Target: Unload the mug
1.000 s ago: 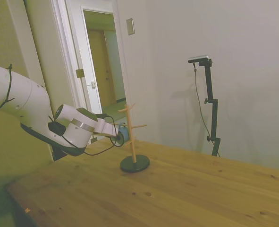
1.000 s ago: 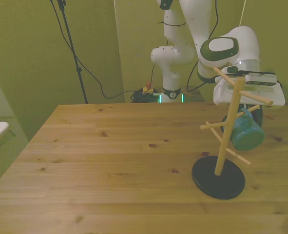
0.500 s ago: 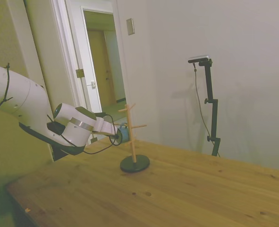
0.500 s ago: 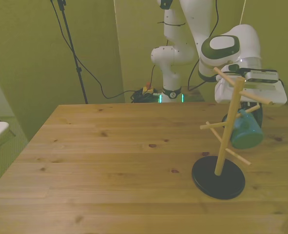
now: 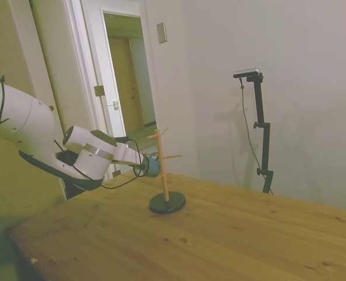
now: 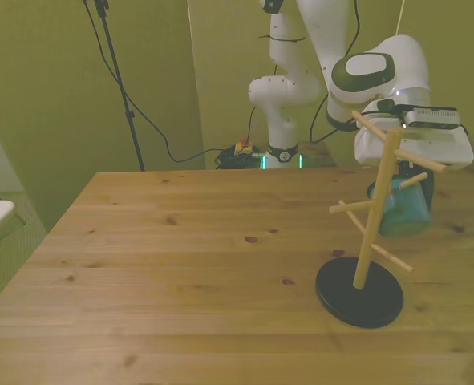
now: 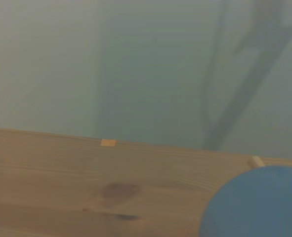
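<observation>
One arm: white, reaches across the tabletop (image 6: 180, 265) edge toward the peg stand (image 6: 370, 233), wrist roughly level in the side view.
Hand (image 6: 409, 196): mostly hidden behind its white housing and the mug; cannot tell whether fingers are apart, together or clamped.
Mug (image 6: 403, 210): teal, raised above the tabletop, just behind the stand's post on the front view's right; in the side view (image 5: 153, 167) sits at the tip of the arm, close against the post.
Mug and pegs: upper right peg ends right at the mug in the front view; cannot tell whether the handle is on the peg or clear of it.
Wrist view: blurred blue-green round shape (image 7: 254, 205) in one corner, presumably the mug; pale wooden peg tip (image 7: 256, 161) just at its edge; wood grain with a dark knot beyond.
Stand: upright pale wooden post with slanted pegs, on a round dark base (image 5: 167, 202) flat on the tabletop; taller than the mug.
Tabletop: bare planks with knots, nothing else resting on it apart from the stand.
Background: open doorway (image 5: 129, 88) behind the arm in the side view.
</observation>
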Action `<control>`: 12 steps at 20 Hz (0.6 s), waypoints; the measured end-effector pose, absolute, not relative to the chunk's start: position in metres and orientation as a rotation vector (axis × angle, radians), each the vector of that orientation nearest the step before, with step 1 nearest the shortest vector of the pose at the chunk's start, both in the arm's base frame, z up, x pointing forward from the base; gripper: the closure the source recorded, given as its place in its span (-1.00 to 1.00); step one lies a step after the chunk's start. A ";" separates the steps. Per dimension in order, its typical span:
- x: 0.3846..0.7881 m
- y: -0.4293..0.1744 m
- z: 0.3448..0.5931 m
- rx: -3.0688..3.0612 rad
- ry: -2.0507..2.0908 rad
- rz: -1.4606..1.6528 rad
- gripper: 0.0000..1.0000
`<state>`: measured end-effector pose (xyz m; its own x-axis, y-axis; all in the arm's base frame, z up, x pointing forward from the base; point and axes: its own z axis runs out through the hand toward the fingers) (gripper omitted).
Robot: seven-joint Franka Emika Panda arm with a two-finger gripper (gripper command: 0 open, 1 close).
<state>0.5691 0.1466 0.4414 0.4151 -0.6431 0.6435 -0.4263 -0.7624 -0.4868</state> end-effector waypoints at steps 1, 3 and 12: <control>0.568 0.147 0.442 -2.423 0.936 -1.268 1.00; 0.565 0.147 0.446 -2.417 0.934 -1.273 1.00; 0.560 0.152 0.460 -2.396 0.924 -1.291 1.00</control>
